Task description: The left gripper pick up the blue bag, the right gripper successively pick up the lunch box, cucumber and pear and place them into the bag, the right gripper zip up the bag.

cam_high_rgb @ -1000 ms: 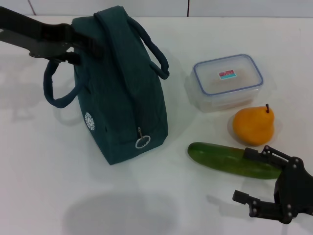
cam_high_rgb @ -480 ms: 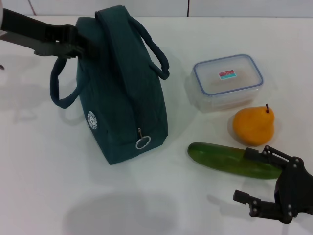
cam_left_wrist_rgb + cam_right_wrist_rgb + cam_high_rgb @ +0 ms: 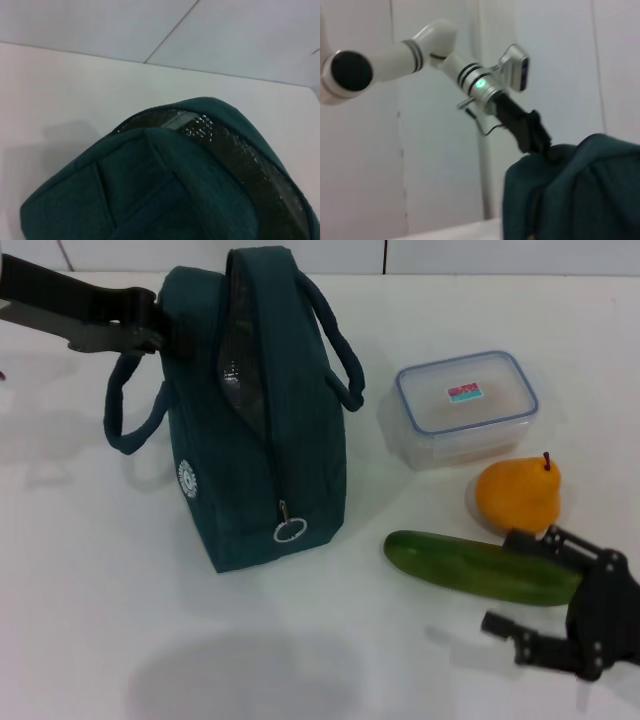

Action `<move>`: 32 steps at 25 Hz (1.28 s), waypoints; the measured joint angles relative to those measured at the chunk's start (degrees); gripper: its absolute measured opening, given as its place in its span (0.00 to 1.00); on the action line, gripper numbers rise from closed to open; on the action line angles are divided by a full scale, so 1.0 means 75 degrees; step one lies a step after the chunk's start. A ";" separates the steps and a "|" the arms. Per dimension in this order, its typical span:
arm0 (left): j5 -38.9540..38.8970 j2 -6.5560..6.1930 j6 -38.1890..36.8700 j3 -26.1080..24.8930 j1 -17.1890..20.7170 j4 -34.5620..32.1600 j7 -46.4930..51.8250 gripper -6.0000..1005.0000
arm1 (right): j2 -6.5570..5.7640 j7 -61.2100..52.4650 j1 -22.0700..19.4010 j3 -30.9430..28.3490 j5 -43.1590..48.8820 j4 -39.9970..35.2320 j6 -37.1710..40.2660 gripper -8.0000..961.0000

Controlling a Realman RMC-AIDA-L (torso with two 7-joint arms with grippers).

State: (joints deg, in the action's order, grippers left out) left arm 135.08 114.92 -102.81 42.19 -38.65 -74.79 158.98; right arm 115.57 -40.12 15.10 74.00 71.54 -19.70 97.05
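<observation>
At the far left, the left gripper point(image 3: 160, 325), a black two-finger claw, is clamping on the far-left upper edge of the blue bag point(image 3: 265, 470), a dark teal fabric bag standing upright with its zipper partly open. Near right, the right gripper point(image 3: 530, 590) is hovering with fingers apart, just near of the long dark green cucumber point(image 3: 480, 568). The lunch box point(image 3: 465, 405), a clear blue-rimmed container, is sitting farther off, beyond the orange-yellow pear point(image 3: 517, 497).

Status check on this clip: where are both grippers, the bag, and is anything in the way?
Left gripper at blue bag top, far side. Bag upright, mouth gaping. Right gripper open, low beside cucumber. Lunch box, pear on table; nothing blocking.
</observation>
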 joint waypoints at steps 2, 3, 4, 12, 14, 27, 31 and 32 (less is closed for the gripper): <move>-0.0225 -0.0029 -0.0081 0.0000 0.0017 -0.0002 -0.0025 0.05 | 0.0001 -0.0126 0.0001 0.0006 -0.0482 0.0190 0.0071 0.89; -0.0383 -0.0041 -0.0140 0.0001 0.0022 -0.0010 -0.0032 0.05 | 0.0000 -0.0250 0.0001 -0.0004 -0.0793 0.0308 0.0116 0.89; -0.0543 -0.0055 -0.0206 0.0001 0.0027 -0.0013 -0.0045 0.05 | -0.0001 -0.0537 0.0005 -0.0018 -0.1270 0.0474 0.0135 0.89; -0.1082 -0.0124 -0.0487 0.0009 0.0042 0.0009 -0.0209 0.05 | -0.0082 -0.3572 0.0146 -0.0040 -0.3900 0.1198 -0.0159 0.89; -0.1149 -0.0154 -0.0490 0.0011 0.0073 0.0011 -0.0252 0.05 | -0.0099 -0.4335 0.0167 -0.0040 -0.4342 0.1352 -0.0379 0.89; -0.1172 -0.0172 -0.0462 0.0008 0.0123 0.0008 -0.0596 0.05 | -0.0002 -0.7829 0.1092 0.0018 -0.4877 0.1449 -0.3161 0.89; -0.1173 -0.0180 -0.0451 0.0003 0.0096 -0.0023 -0.0626 0.05 | 0.0044 -0.8065 0.1515 0.0238 -0.4820 0.1495 -0.3869 0.89; -0.1173 -0.0183 -0.0449 0.0001 0.0090 -0.0024 -0.0628 0.05 | 0.0049 -0.8106 0.1625 0.0336 -0.4820 0.1530 -0.4047 0.89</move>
State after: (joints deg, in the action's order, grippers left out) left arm 126.28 113.55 -106.17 42.20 -37.97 -74.97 154.27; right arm 115.94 -100.92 27.28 76.52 35.39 -8.23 66.70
